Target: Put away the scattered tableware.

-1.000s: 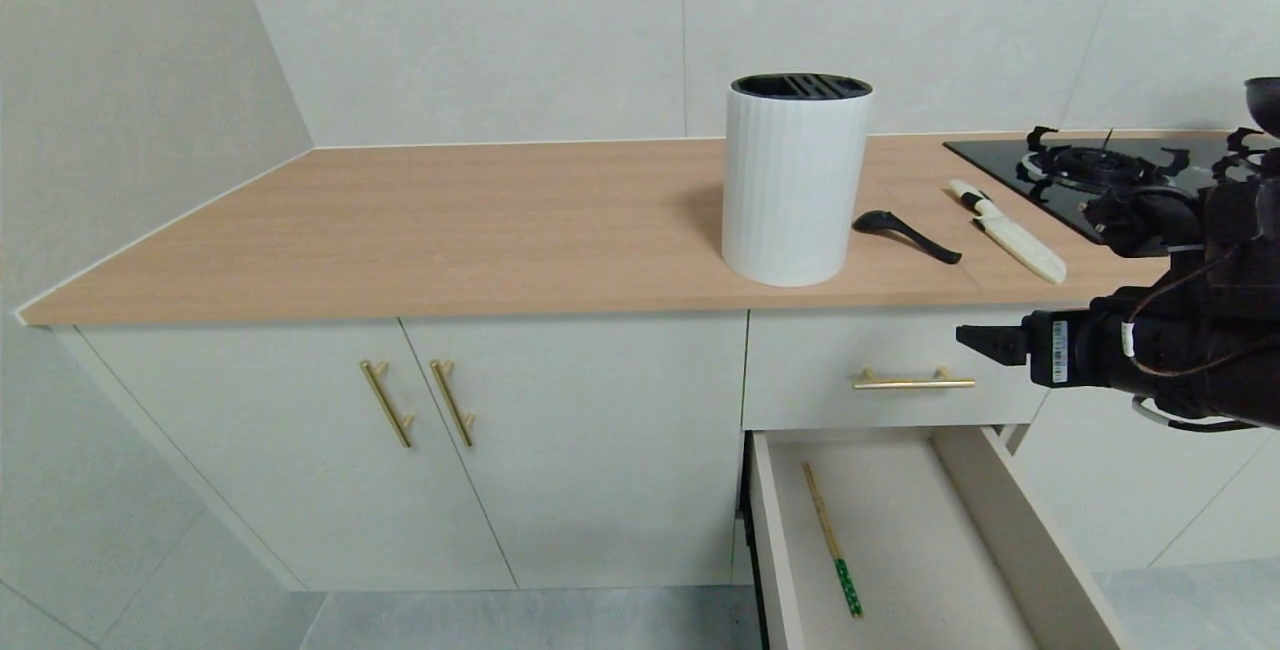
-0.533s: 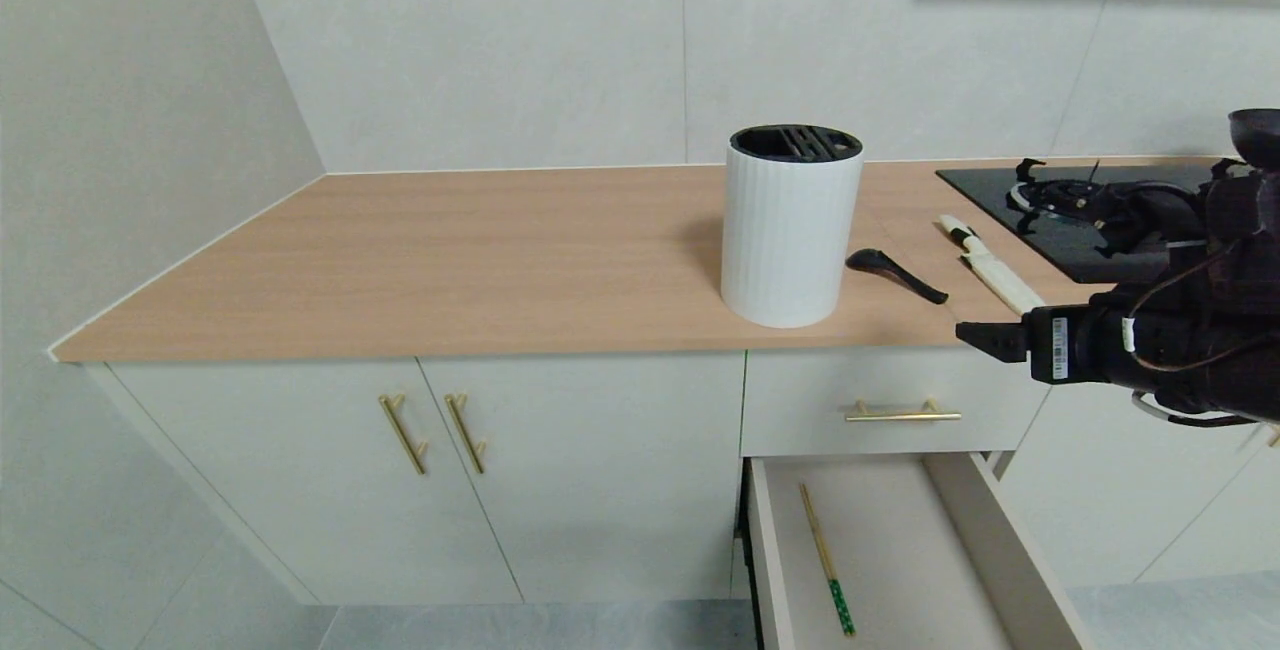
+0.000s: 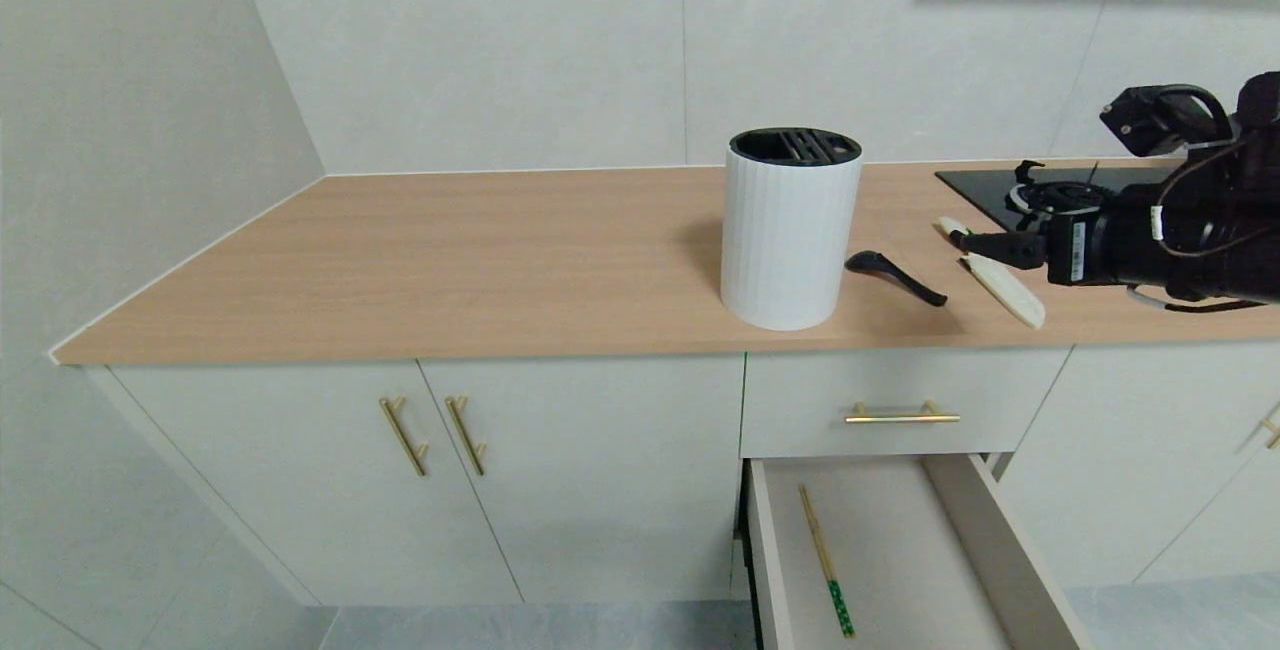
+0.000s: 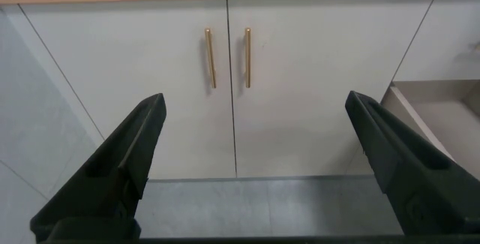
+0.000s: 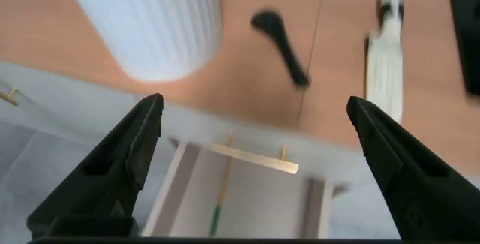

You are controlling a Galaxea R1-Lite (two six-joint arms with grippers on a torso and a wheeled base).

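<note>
Right end effector [image 3: 985, 242] is spread wide and empty, up by the white knife [image 3: 1005, 290] on the tabletop [image 3: 480, 260]. Left end effector [image 4: 254, 97] is the same, spread wide with nothing in it. Black spoon [image 3: 895, 277] sits beside the holder [image 3: 789, 226], chopsticks [image 3: 826, 562] in the open drawer [image 3: 1000, 550].

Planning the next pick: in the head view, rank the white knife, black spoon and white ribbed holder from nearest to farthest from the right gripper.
1. The white knife, lying right at the right gripper.
2. The black spoon, to the knife's left, between it and the holder.
3. The white ribbed holder, farthest to the left.
</note>
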